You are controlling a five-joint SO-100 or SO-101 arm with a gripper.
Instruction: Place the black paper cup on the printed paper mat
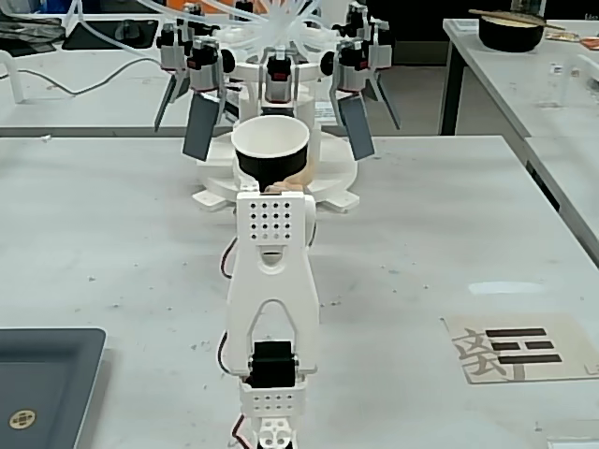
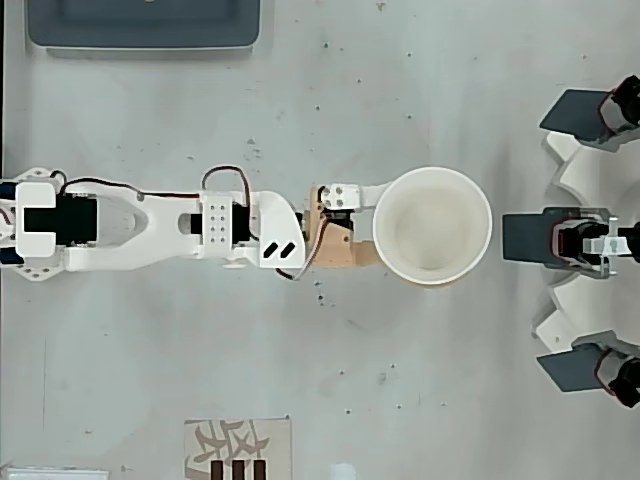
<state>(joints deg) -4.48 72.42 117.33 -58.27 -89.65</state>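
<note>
The black paper cup (image 1: pixel 255 169) stands upright at the arm's far end, its white inside (image 2: pixel 432 225) facing up in the overhead view. My gripper (image 2: pixel 405 228) reaches in from the left of that view and is shut on the cup. One white finger (image 2: pixel 366 193) runs along the cup's side, and the fingertips are hidden under the rim. The fixed view shows the gripper (image 1: pixel 271 182) just below the cup, behind the white arm. The printed paper mat (image 1: pixel 519 348) lies flat at the near right of the fixed view, and at the bottom edge (image 2: pixel 238 450) of the overhead view, well away from the cup.
A white machine with dark paddles (image 1: pixel 281 65) stands just beyond the cup, at the right (image 2: pixel 585 240) of the overhead view. A dark grey tray (image 1: pixel 47 374) sits at the near left, top left (image 2: pixel 145 25) from above. A dark bowl (image 1: pixel 511 30) rests on another table.
</note>
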